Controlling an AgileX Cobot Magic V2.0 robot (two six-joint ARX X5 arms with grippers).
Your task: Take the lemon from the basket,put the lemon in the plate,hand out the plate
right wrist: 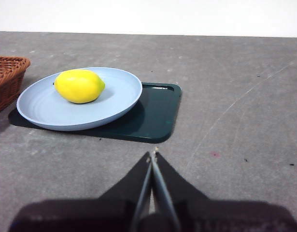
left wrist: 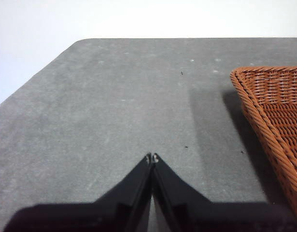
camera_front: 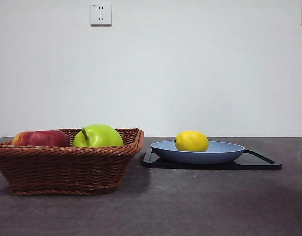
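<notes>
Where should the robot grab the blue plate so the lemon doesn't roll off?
Probably the plate rim on the side nearest the right hand, which is shut now. The black tray reaches out past that edge, leaving little room beneath for a finger, and the lemon sits toward the far side. Come in low and level, and keep the plate flat.

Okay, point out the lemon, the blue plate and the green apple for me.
lemon [right wrist: 79,86], right wrist view, middle of its yellow skin.
light blue plate [right wrist: 120,94], right wrist view, bare inner surface beside the lemon.
green apple [camera_front: 99,136], front view, its rounded front above the basket rim.
</notes>
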